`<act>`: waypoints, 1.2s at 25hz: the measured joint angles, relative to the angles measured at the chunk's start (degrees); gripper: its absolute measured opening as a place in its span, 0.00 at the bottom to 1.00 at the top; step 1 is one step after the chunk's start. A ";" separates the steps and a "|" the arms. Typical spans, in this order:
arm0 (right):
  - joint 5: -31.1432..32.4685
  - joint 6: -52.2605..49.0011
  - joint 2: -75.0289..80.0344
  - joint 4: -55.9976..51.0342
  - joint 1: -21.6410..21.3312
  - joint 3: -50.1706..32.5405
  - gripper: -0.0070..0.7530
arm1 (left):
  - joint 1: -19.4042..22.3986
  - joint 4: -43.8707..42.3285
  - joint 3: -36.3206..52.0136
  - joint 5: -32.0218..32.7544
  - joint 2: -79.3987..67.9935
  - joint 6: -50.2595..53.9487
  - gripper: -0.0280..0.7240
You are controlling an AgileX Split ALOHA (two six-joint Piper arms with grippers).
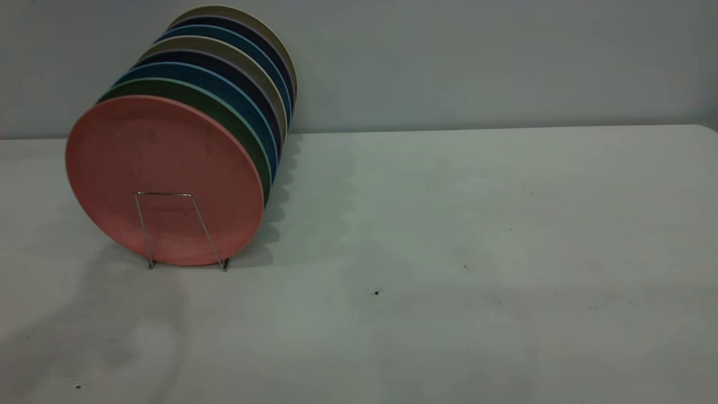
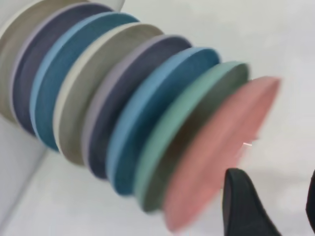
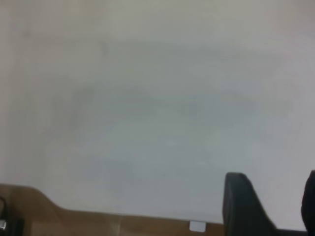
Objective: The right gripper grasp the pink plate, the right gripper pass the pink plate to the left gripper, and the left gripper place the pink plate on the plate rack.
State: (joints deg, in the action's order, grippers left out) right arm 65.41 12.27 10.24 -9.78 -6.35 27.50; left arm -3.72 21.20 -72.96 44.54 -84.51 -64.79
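We see the pink plate [image 1: 162, 174] standing upright at the front of the rack [image 1: 182, 230], some way from our open, empty left hand [image 2: 275, 206]. Our right hand [image 3: 273, 206] is open and empty over the bare surface [image 1: 449, 252].

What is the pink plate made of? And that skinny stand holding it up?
The pink plate looks like matte plastic: its face is dull and even, with faint dark specks and no shine, though the material isn't certain. The plate rack looks like thin bare metal wire: it is silvery, slim and bent into an upright loop.
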 joint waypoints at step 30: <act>-0.28 -4.64 -0.02 3.73 12.65 -0.07 0.42 | 0.00 -16.09 43.52 21.06 60.95 52.84 0.50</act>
State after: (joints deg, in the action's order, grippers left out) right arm 65.13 7.63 10.22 -6.05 6.30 27.43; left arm -3.72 5.11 -29.44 65.61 -23.56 -11.95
